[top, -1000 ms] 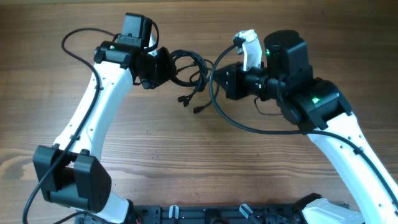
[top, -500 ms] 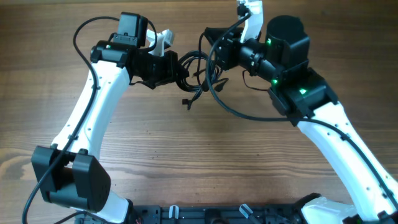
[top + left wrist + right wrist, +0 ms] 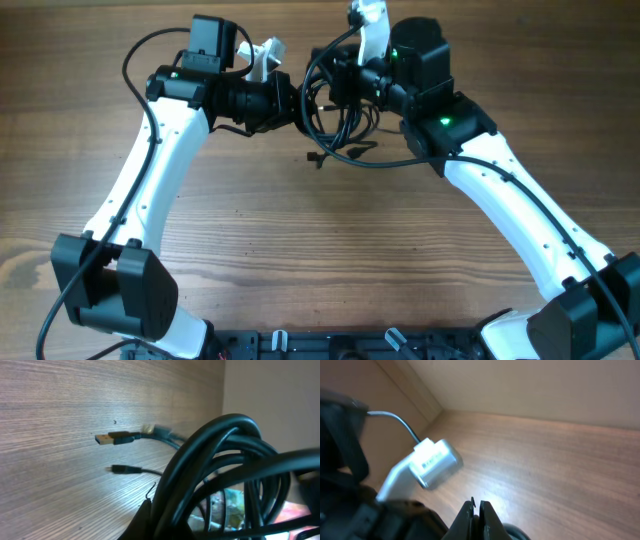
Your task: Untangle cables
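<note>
The cables (image 3: pixel 338 125) are a bundle of thin black loops hanging between my two grippers above the wooden table (image 3: pixel 300 250), with plug ends (image 3: pixel 316 157) dangling low. My left gripper (image 3: pixel 287 101) is shut on the left side of the bundle. In the left wrist view the loops (image 3: pixel 225 475) fill the foreground against my finger (image 3: pixel 145 520), with a USB plug (image 3: pixel 107 438) and a small plug (image 3: pixel 117 468) beyond. My right gripper (image 3: pixel 320 85) is close to the left one. Its jaws (image 3: pixel 476 507) are pressed shut.
The two wrists nearly touch at the far middle of the table. A whitish camera box (image 3: pixel 437 462) with a thin wire on the left wrist shows in the right wrist view. Thicker black arm cables (image 3: pixel 140 60) loop beside the left arm.
My right gripper has swung left and toward the far edge, up to the left gripper. The left gripper has shifted slightly right. The bundle is now bunched between them.
</note>
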{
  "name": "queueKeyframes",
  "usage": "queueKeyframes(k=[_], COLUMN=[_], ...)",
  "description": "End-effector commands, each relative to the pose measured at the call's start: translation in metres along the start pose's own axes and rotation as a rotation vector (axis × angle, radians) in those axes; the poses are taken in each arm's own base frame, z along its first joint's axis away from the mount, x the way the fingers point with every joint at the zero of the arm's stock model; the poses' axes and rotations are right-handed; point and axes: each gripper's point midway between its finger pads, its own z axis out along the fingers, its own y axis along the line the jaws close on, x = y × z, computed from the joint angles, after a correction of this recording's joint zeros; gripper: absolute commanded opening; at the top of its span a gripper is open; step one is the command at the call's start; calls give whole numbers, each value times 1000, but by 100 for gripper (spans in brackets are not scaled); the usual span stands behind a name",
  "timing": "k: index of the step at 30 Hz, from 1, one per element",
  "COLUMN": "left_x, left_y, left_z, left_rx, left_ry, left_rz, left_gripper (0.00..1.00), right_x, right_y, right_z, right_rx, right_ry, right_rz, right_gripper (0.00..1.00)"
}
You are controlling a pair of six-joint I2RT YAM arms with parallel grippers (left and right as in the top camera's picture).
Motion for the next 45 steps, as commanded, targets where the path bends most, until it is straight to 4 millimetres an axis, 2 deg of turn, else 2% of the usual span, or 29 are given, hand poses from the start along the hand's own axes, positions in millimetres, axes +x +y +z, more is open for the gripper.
queueKeyframes(k=[1, 5, 7, 8, 10, 11, 12, 13, 15, 17, 18, 19, 21, 23, 25, 27, 28, 32, 36, 40, 43, 45], left_x=[-9, -35, -43, -46, -49, -49, -49, -49, -52, -56, -57, -55, -36, -26, -22, -3, 2, 14, 21, 22, 20, 19], left_y=[-5, 25, 27, 26, 24, 24, 24, 24, 31, 41, 48, 53, 61, 60, 53, 41, 35, 0, -20, -20, -16, -12], left_z=[-10, -22, -23, -23, -24, -24, -24, -24, -25, -28, -30, -30, -28, -24, -20, -17, -16, -15, -18, -18, -17, -16], left_rx=[54, -71, -86, -80, -74, -73, -73, -73, -104, -133, -140, -143, -149, -157, -138, -113, -101, 0, 52, 54, 43, 32], left_ry=[-19, -149, -187, -197, -207, -208, -208, -208, -235, -282, -320, -340, -326, -308, -267, -154, -111, 110, 234, 239, 213, 188], left_rz=[-99, -168, -179, -167, -159, -178, -178, -180, -263, -430, -626, -772, -1176, -1297, -1308, -1520, -1570, -1641, -1634, -1634, -1635, -1636], left_gripper=[4, 4, 4, 4, 4, 4, 4, 4, 4, 4, 4, 4, 4, 4, 4, 4, 4, 4, 4, 4, 4, 4], right_x=[2, 12, 24, 29, 34, 32, 29, 24, 8, 0, 5, 11, 28, 54, 70, 84, 89, 106, 97, 84, 80, 80], right_y=[11, 20, 16, 15, 13, 14, 16, 19, 21, 9, 0, -1, 9, 20, 13, 8, 8, 16, -6, -18, -30, -30], right_z=[2, 0, 0, -1, -2, -2, -4, -8, -22, -42, -56, -60, -63, -63, -59, -53, -50, -37, -31, -28, -30, -30], right_rx=[-48, -101, -88, -81, -74, -76, -80, -85, -47, 72, 155, 166, 113, 49, 72, 81, 82, 59, 158, 211, 275, 275], right_ry=[21, 70, 117, 137, 159, 151, 141, 123, 72, 38, 52, 75, 156, 271, 332, 383, 402, 452, 396, 347, 334, 334], right_rz=[-31, -13, 8, 17, 28, 25, 20, 13, 46, 110, 134, 140, 165, 208, 238, 257, 260, 143, 51, -69, -93, -94], right_gripper=[4, 4, 5, 12, 39, 66, 87, 100, 100, 100, 100, 100, 100, 100, 95, 90, 88, 82, 73, 65, 65, 65])
